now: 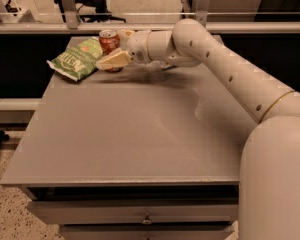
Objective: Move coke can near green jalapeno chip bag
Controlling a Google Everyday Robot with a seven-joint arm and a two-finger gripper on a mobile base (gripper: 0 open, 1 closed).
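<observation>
The coke can [109,40] stands upright at the table's far left, red with a silver top. Just left of it the green jalapeno chip bag [76,59] lies flat, almost touching it. My gripper [110,49] reaches in from the right and is open around the can, one pale finger [113,60] across its front lower part and the other [125,33] behind it. The can's base shows below the front finger.
The grey table [130,134] has drawers under its front edge. My white arm [225,69] spans the right side of the table. A metal rail [50,28] runs behind the table's far edge, with a dark gap to the left.
</observation>
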